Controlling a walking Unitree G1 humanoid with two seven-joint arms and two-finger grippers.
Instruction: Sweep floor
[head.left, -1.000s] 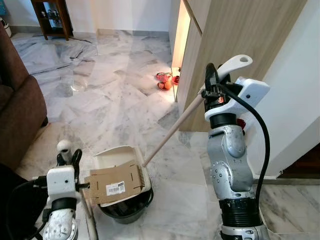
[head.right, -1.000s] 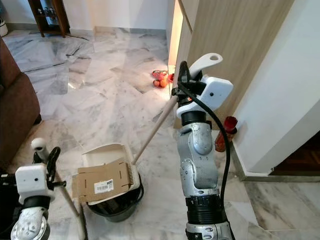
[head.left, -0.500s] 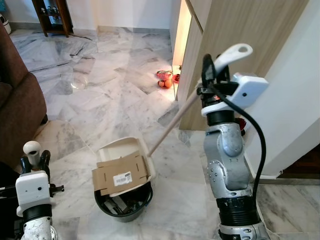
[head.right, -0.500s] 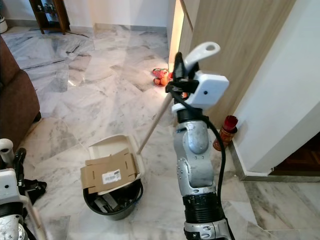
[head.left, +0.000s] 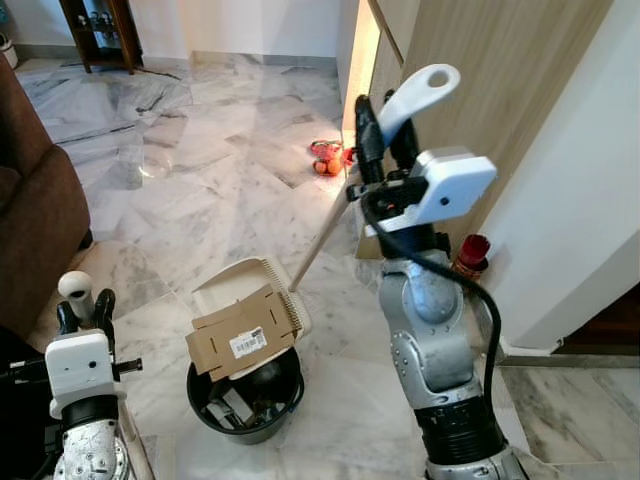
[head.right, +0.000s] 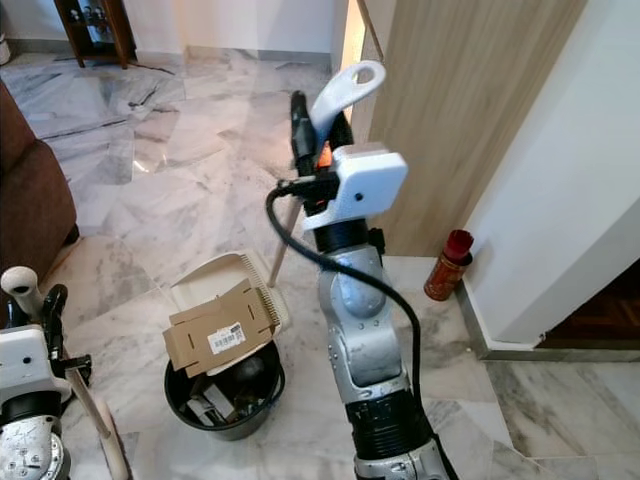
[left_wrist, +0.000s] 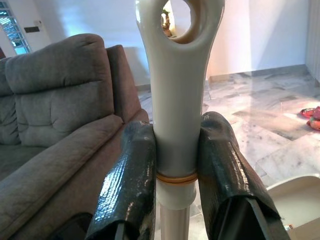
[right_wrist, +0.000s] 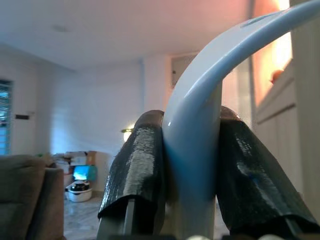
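Your right gripper (head.left: 385, 125) has its jaws pinched on the white looped grip of the dustpan handle (head.left: 415, 92); the two black fingers (right_wrist: 140, 165) press flat against either side of it. From there the pale wooden shaft runs down and toward your left to the cream dustpan (head.left: 240, 290), which sits tilted on the rim of the black waste bin (head.left: 245, 405). A flattened cardboard box (head.left: 245, 335) with a white label lies across the pan's mouth and the bin's top, and darker scraps lie inside the bin.

Your left gripper (left_wrist: 175, 165) is clamped on the broom handle (left_wrist: 177, 100), just above its orange band, with the hanging hole above the fingertips.

The bin stands on the marble floor (head.left: 200, 190) between your two arms. A brown sofa (head.left: 35, 210) closes off your left side, and a wood-panelled cabinet (head.left: 470, 90) and white wall close off your right, with a red canister (head.left: 470, 255) at the cabinet's foot. Small red and orange items (head.left: 328, 157) lie near the cabinet's lit edge. Open floor stretches ahead toward the far wall
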